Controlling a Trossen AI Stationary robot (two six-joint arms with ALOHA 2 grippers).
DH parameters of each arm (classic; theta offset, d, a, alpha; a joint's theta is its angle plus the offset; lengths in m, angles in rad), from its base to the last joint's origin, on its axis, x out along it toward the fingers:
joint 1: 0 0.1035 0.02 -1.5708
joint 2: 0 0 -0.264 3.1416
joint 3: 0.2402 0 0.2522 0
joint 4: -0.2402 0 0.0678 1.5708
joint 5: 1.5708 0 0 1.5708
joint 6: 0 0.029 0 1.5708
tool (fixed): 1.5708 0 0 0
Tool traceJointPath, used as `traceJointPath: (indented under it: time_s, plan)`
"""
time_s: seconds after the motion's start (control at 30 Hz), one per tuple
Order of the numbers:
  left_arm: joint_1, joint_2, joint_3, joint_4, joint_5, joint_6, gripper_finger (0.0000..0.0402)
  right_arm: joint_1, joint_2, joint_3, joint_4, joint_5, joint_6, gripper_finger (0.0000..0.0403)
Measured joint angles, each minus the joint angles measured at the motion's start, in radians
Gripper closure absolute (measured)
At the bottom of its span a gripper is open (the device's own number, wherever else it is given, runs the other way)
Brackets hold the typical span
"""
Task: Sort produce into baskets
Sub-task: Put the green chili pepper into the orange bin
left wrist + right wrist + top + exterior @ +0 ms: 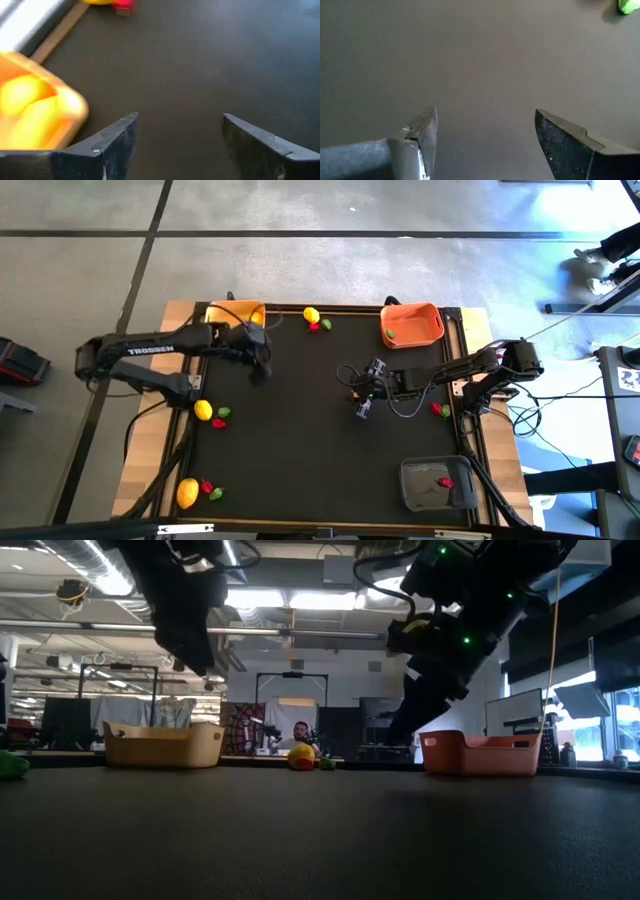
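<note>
On the black mat, the yellow-orange basket stands at the far left and holds yellow pieces. The orange-red basket at the far right holds a green piece. The dark grey basket at the near right holds a red piece. Loose produce lies in small groups: a lemon at the far middle, another lemon at the left, a third at the near left, each with red and green bits. My left gripper hangs open beside the yellow basket. My right gripper hangs open over bare mat at mid-table.
A red and a green piece lie near the table's right edge, on the near side of my right arm. A green piece shows ahead of the right fingers. Cables trail from the right gripper. The wooden table rim borders the mat.
</note>
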Motion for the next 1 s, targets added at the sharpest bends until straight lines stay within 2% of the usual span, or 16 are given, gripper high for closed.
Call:
traceJointPath:
  time_s: [0.13,0.33,0.6,1.0]
  plan:
    - [-0.086,0.001,0.0,-0.001,0.039,0.01,0.0125,0.0,0.0,0.0,0.019,0.0,0.0,0.0139]
    - [-0.199,0.001,-0.001,-0.031,0.039,-0.072,0.0125,0.0,0.0,0.0,0.02,0.0,-0.001,0.0139]
    - [-0.338,0.001,-0.004,-0.166,0.038,-0.287,0.0125,0.0,0.0,0.0,0.02,0.0,-0.002,0.0139]
    - [-0.493,0.002,-0.137,-0.273,0.079,-0.609,0.0125,0.0,0.0,0.0,0.011,0.0,-0.001,0.0139]
